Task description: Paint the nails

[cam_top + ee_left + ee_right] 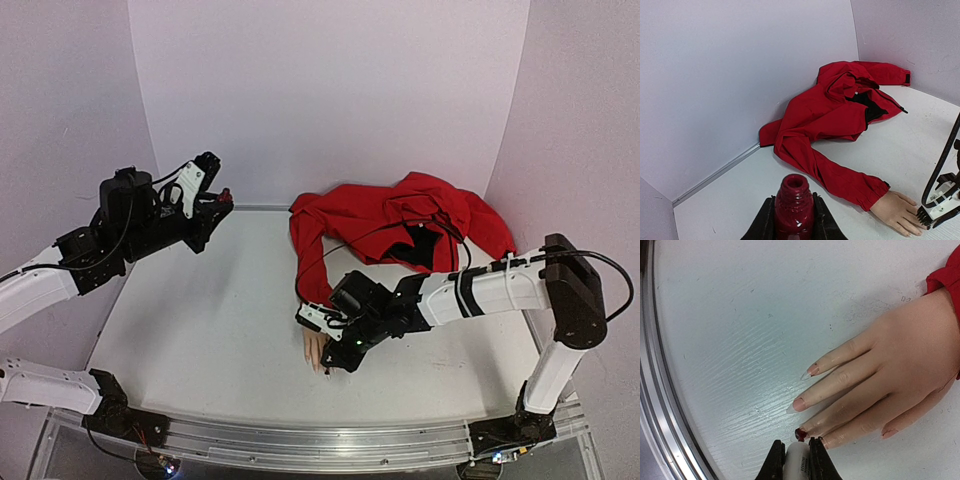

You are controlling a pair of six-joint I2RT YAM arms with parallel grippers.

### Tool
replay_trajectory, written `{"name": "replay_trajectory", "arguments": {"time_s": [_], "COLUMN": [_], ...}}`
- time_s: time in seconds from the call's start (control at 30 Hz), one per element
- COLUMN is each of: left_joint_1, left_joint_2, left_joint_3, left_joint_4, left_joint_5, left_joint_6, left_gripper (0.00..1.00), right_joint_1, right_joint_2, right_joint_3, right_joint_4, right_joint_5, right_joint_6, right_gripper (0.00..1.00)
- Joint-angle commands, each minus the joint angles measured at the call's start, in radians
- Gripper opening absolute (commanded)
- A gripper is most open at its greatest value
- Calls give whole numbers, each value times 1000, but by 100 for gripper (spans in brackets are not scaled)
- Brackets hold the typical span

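R fingers point(775, 462) clamped on white cap point(797, 462), tip right at fingertips of dummy hand point(900, 370). Nails point(801, 433): the one by cap dark red, two further from cap bare pink. Hand flat on bench point(740, 315), palm down, red sleeve point(945, 275) at wrist. L fingers point(762, 225) clamped on open red bottle point(794, 207), up off bench, well apart from hand, sleeve side.

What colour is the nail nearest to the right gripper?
The nail by the right gripper is dark red; the right wrist view shows it best.
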Motion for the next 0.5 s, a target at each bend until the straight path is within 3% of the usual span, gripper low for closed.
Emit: {"name": "replay_trajectory", "arguments": {"time_s": [0.0, 0.47], "left_joint_1": [5, 5], "left_joint_2": [-35, -31], "left_joint_3": [1, 2], "left_joint_4": [72, 72], "left_joint_5": [13, 12], "left_joint_6": [2, 3], "left_gripper": [0, 0], "right_joint_1": [9, 13], "right_joint_2": [5, -5], "right_joint_3": [3, -7], "right_joint_4": [-23, -23], "right_joint_5": [-8, -17], "right_joint_6": [-2, -8], "right_gripper": [0, 0]}}
